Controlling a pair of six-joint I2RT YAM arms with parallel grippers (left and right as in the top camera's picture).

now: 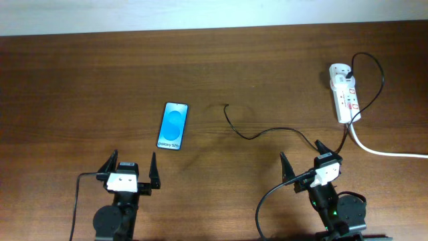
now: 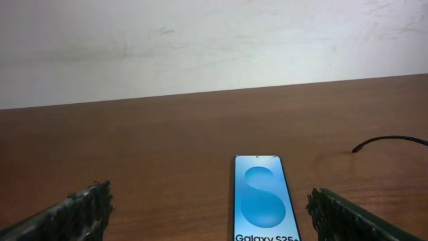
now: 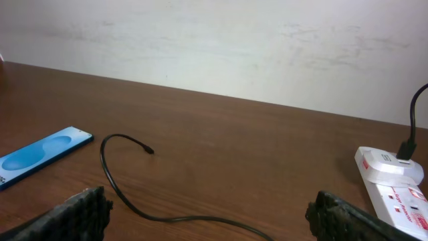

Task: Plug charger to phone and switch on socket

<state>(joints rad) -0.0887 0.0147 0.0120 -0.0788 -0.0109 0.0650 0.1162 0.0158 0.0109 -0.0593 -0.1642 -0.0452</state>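
The phone (image 1: 173, 126) lies flat on the brown table, blue screen up, "Galaxy S25" text at its near end. It also shows in the left wrist view (image 2: 263, 197) and the right wrist view (image 3: 43, 155). The charger, a thin black cable (image 1: 251, 134), curls from its free plug tip (image 1: 226, 106) across to the socket (image 1: 344, 92), where its adapter is plugged in. The cable (image 3: 120, 194) and the socket (image 3: 394, 184) show in the right wrist view. My left gripper (image 1: 130, 171) is open and empty, just short of the phone. My right gripper (image 1: 304, 161) is open and empty, over the cable's middle stretch.
The socket's thick white cord (image 1: 384, 151) runs off the right edge of the table (image 1: 80, 87). A pale wall (image 2: 200, 47) stands behind the table's far edge.
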